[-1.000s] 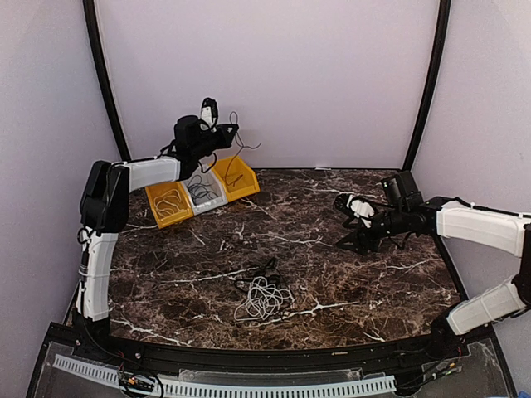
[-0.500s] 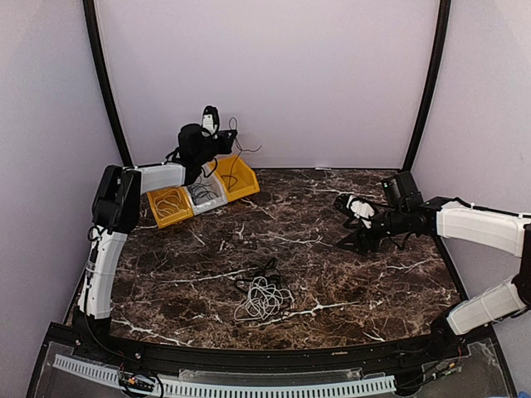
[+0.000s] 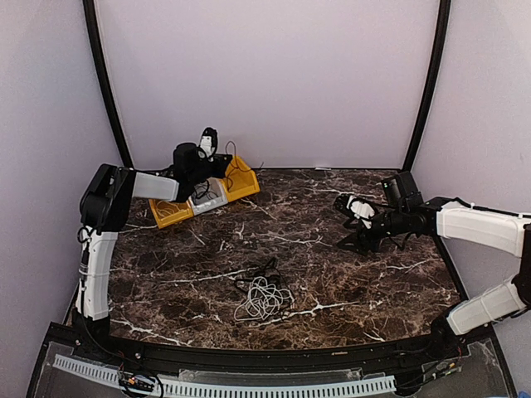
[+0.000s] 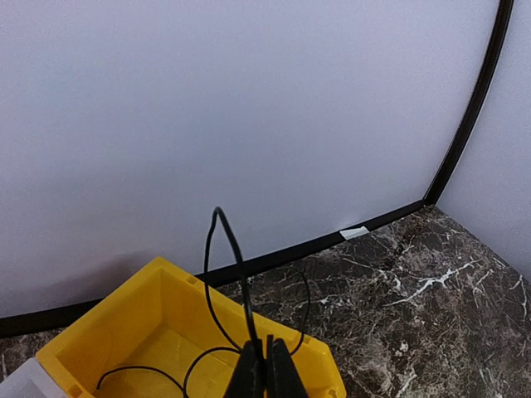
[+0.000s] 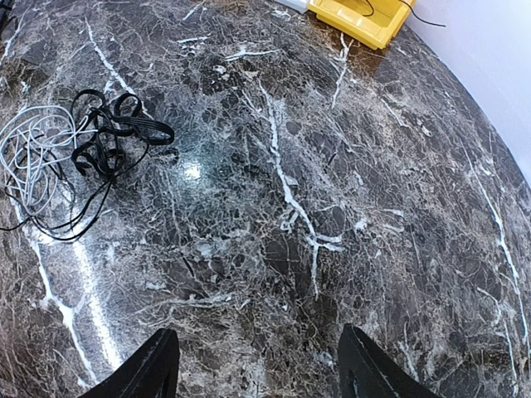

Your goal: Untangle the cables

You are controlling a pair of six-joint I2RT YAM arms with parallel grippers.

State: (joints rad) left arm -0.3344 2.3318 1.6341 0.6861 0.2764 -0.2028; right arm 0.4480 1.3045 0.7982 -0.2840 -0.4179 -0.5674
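Observation:
My left gripper (image 4: 265, 358) is shut on a thin black cable (image 4: 226, 249), which loops up above the jaws and trails down into the right-hand yellow bin (image 4: 158, 319). From above, this gripper (image 3: 220, 164) hangs over that bin (image 3: 241, 179) at the back left. A tangle of cables lies at the table's front middle, with a white coil (image 3: 262, 300) and a black bundle (image 3: 267, 270) touching it. In the right wrist view the white coil (image 5: 33, 157) and black bundle (image 5: 116, 137) sit far left. My right gripper (image 5: 261, 373) (image 3: 353, 242) stands open over bare marble, empty.
Three small bins stand in a row at the back left: a yellow one (image 3: 170, 207) holding a pale cable, a grey one (image 3: 207, 197) holding a dark cable, and the right yellow one. White walls with black corner posts (image 3: 427, 83) enclose the marble table (image 3: 332, 282).
My left gripper has come down with the black cable, from well above the bins to just over the right yellow bin. The right arm and the tangle have not moved.

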